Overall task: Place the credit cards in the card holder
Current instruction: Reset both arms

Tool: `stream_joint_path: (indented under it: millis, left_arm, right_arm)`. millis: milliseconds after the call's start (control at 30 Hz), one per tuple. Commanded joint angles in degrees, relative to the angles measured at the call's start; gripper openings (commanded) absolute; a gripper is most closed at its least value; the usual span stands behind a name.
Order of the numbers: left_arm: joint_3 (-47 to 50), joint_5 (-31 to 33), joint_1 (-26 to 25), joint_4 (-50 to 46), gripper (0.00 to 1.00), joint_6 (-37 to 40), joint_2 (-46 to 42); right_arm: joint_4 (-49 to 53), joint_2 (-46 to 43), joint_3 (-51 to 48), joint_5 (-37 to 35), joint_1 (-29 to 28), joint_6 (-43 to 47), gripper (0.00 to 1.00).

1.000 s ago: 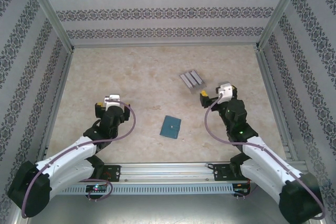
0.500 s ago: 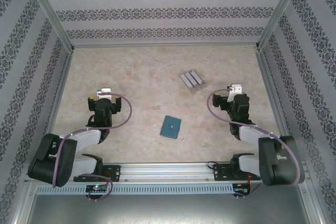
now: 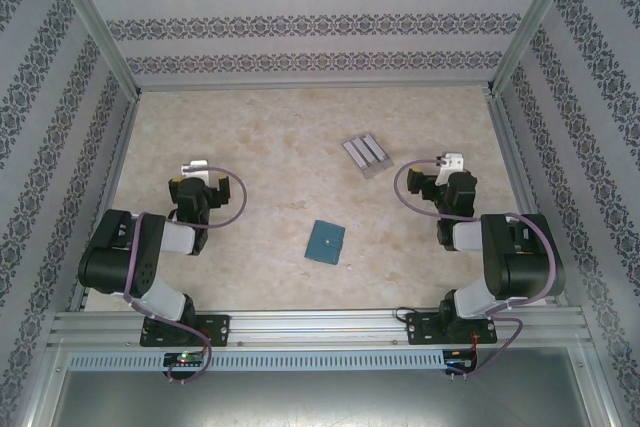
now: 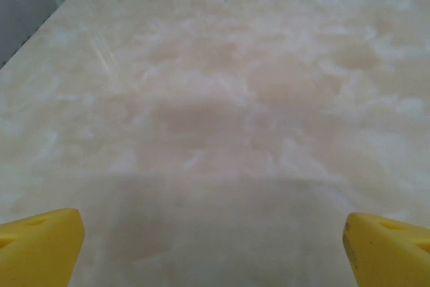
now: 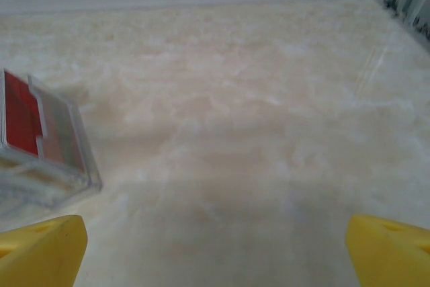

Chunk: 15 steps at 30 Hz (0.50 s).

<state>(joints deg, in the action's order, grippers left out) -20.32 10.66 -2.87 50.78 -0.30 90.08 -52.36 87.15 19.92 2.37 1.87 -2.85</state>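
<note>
The left gripper [image 3: 195, 173] is seen with its jaws spread wide: in the left wrist view the two yellow fingertips [image 4: 40, 247] are set at opposite bottom corners, and nothing is held or touched between them, only the bare marbled table [image 3: 270, 137] lying beneath. The right gripper [image 3: 446, 169] is likewise held wide apart, its yellow fingertips [image 5: 44, 250] parted to the corners of the right wrist view and closed on nothing. The card holder [image 3: 326, 242], teal and folded shut, is found flat on the table between the two arms, toward the near edge and well apart from both grippers. A pale grey ribbed piece [image 3: 365, 154] is placed farther back, to the left of the right gripper; in the right wrist view it [image 5: 40, 149] is seen near the left fingertip but not touched, and a red panel is shown in it, possibly a card, though the blur leaves this unsettled. Compared with a second ago, both arms are found folded back: the elbows, then stretched low toward the near corners, are now drawn up close to the bases, and each gripper is shifted slightly outward, the left one also farther back. The jaws are kept as wide as before, and the card holder and the ribbed piece are left where they were.
</note>
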Motion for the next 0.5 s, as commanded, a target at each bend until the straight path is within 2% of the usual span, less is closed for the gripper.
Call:
stream_joint_path:
  millis: [0, 67, 100, 167, 200, 467]
  left_arm:
    - [-3.0, -5.3, 2.3, -3.7, 1.00, -1.7, -1.1]
    - [-2.0, -5.1, 2.3, 1.4, 1.00, -1.4, 0.3]
    - [-2.8, -5.3, 2.3, -3.0, 0.99, -1.7, -0.9]
    - [-2.3, -5.0, 2.3, -0.3, 1.00, -1.4, -0.2]
    - [-2.9, -5.2, 2.3, -2.9, 1.00, -1.6, -0.9]
    - [-2.6, -5.1, 2.3, -1.6, 1.00, -1.6, -0.6]
  right_arm:
    - [-0.2, -0.7, 1.4, -1.2, -0.8, -0.3, 0.98]
    - [1.0, -0.8, 2.0, -3.0, -1.8, 0.6, 0.98]
    - [1.3, -0.7, 2.2, -4.1, -2.6, 1.3, 0.98]
    - [1.6, -1.0, 2.1, -5.3, -3.4, 1.7, 0.98]
    - [1.5, -0.8, 2.2, -5.3, -3.4, 1.7, 0.98]
    - [0.9, -1.3, 1.6, -6.7, -4.6, 2.8, 0.98]
